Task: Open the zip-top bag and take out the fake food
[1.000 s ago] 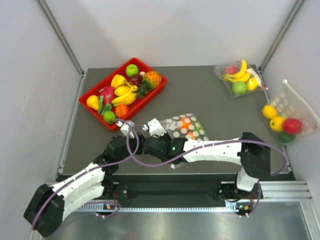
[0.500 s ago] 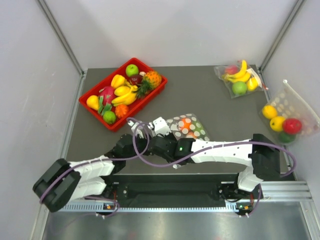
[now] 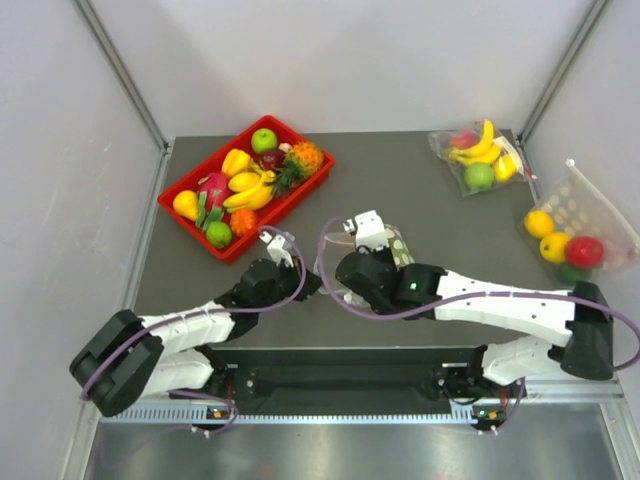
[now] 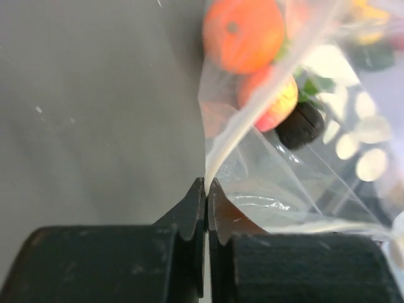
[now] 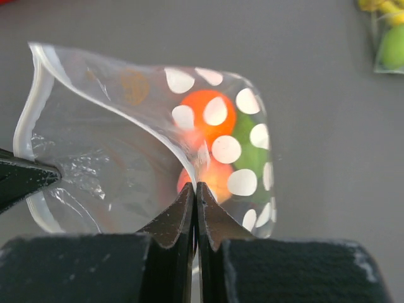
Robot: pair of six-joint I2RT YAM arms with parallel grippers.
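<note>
Now both pairs of jaws are pressed together on film. The left gripper (image 4: 206, 182) is clamped on the white zip lip of the zip-top bag (image 5: 107, 158), and the right gripper (image 5: 195, 185) on the dotted wall facing it. Between the two pairs the mouth gapes, and the fake food (image 4: 243, 28) sits just beyond the tips, deep inside. We judge the mouth only partly parted. We should draw the jaws apart slowly and evenly, low over the table (image 5: 315, 158), pinching firmly so neither lip slips free.
</note>
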